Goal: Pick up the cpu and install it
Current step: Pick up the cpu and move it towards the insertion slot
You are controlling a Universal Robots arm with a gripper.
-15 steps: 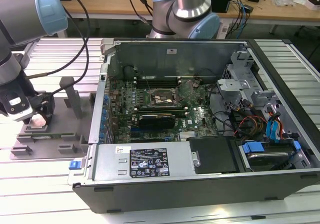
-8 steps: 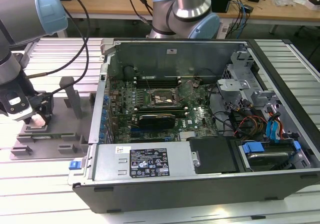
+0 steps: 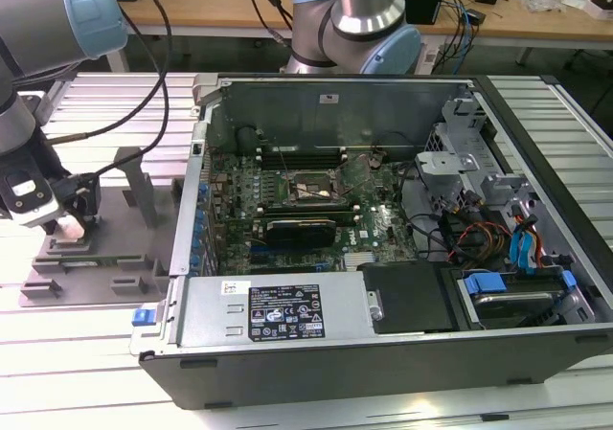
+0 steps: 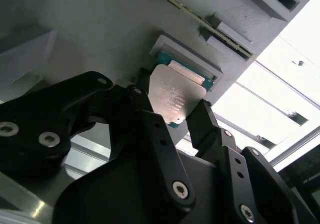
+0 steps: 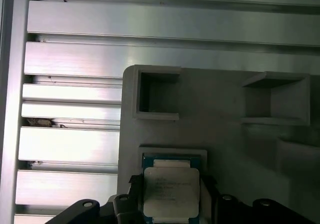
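Tool: the tool (image 4: 172,109) is low over the grey tray (image 3: 124,258). Its two black fingers (image 4: 202,121) are clamped on opposite edges of the cpu (image 4: 175,92).
Cpu: it sits silvery top up, at the tray's shallow pocket (image 5: 172,150). I cannot tell whether it is seated or lifted clear.
Why held so: an edge grip likely spares the top and underside and keeps the chip flat.
Edges: the pocket's raised rim sits close behind the cpu, and the fingers flank its other two sides.
Open room: only the arm and its cable hang above the tray. Its upright posts (image 3: 144,186) stand beside the tool.
Case: the open computer case (image 3: 383,344) stands on the tabletop (image 3: 86,353), to the exterior view's right of the tray. Its socket (image 3: 311,189) is uncovered.
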